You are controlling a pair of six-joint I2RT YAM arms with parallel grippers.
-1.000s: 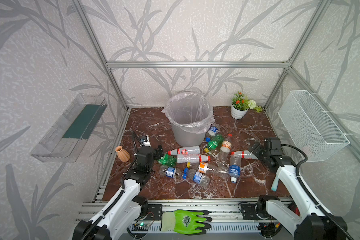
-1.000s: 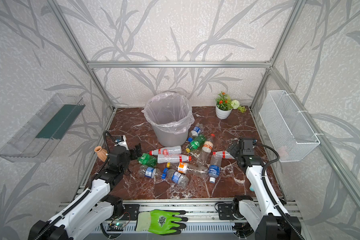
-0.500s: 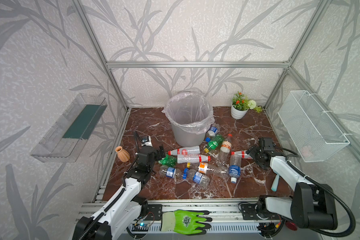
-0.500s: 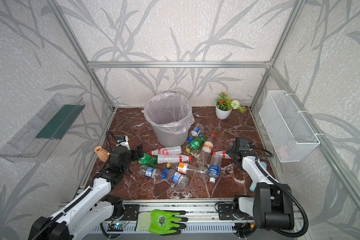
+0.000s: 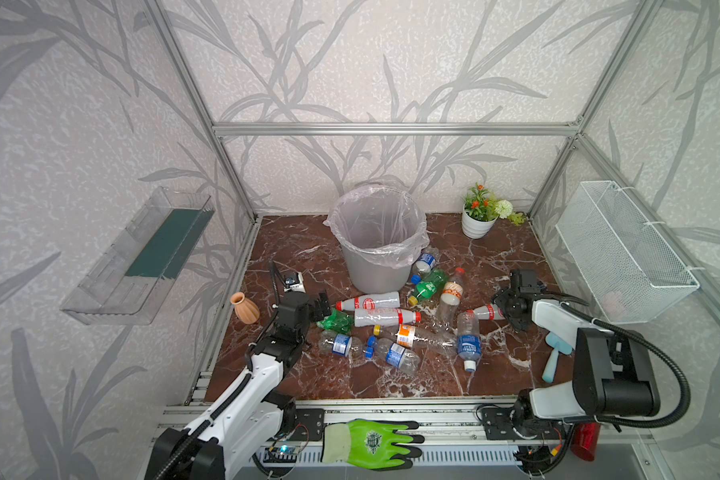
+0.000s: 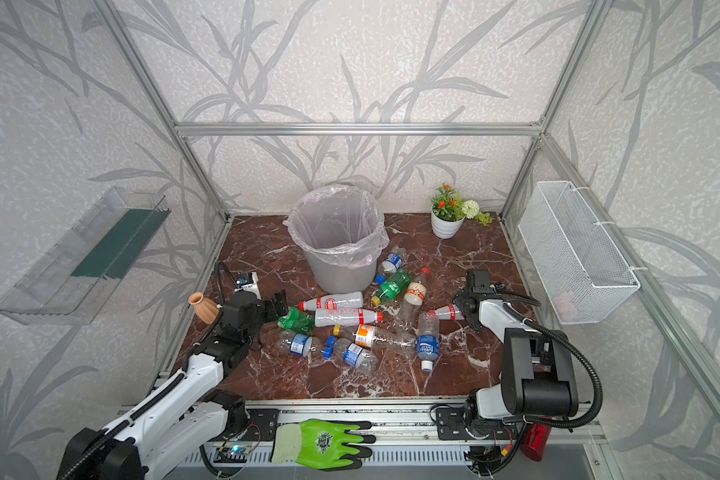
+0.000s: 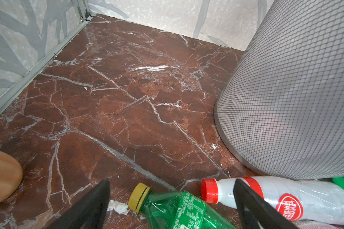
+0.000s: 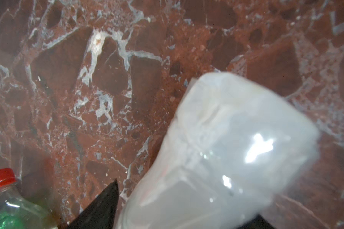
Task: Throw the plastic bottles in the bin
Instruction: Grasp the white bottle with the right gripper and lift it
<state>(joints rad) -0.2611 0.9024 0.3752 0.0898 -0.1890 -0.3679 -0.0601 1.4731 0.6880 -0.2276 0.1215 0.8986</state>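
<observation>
Right tool [image 5: 499, 310] straddles a white, red-banded bottle [image 5: 485, 311] lying on the table [image 5: 495, 374] right of the bin [image 5: 377, 266]; clamped or not, we cannot tell. Left tool [image 7: 171, 181] gapes over a green bottle [image 7: 179, 210]. We judge both light, thin-walled, crushable: grip mid-body.

Pale wallpaper [image 5: 391, 62] with grey leaf sprays is covering every wall inside an aluminium frame [image 5: 391, 129]. A red-brown marble worktop [image 5: 300, 245] is gleaming under even light. A clear plastic shelf [image 5: 100, 299] and a white wire mesh basket [image 5: 616, 253] are hanging on opposite side walls.
</observation>
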